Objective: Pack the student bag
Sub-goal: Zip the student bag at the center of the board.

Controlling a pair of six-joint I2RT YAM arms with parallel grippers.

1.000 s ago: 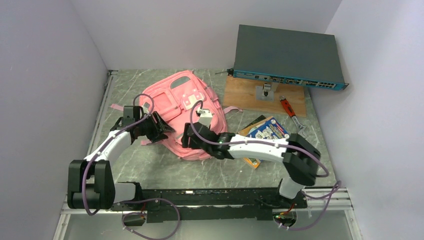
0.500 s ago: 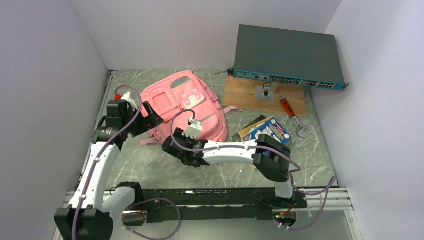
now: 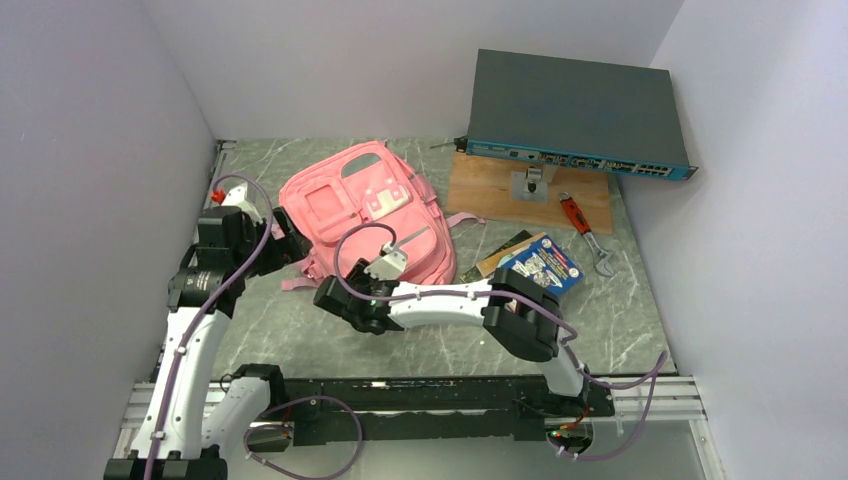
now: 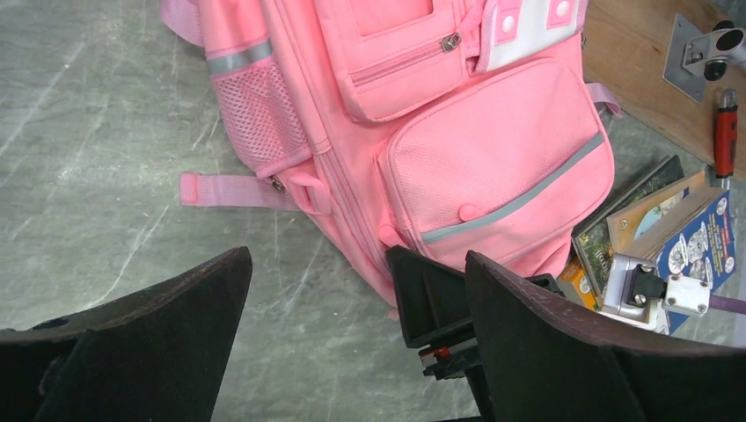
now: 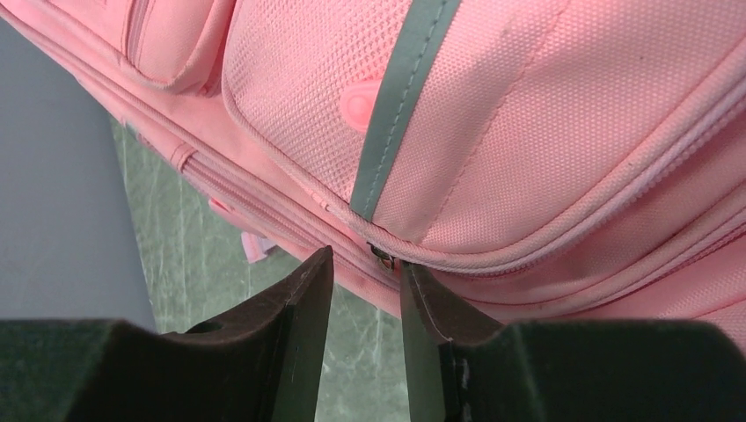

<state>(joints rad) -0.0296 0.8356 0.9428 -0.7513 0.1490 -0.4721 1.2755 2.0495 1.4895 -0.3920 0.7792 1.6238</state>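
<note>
Pink bag (image 3: 345, 205) flat (grey-trimmed pkts).

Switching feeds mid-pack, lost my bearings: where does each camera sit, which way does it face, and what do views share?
Top: fixed above and behind the bases, looking down over the table; both arms, left tool and right tool by the bag.
Left wrist: high on the left, looking down past its wide-open fingers at bag, books and right tool.
Right wrist: low, close to the bag's front pocket; its narrow-set fingers flank a zip pull.
Shared: all see the bag; top and left wrist both show books and right tool.
</note>
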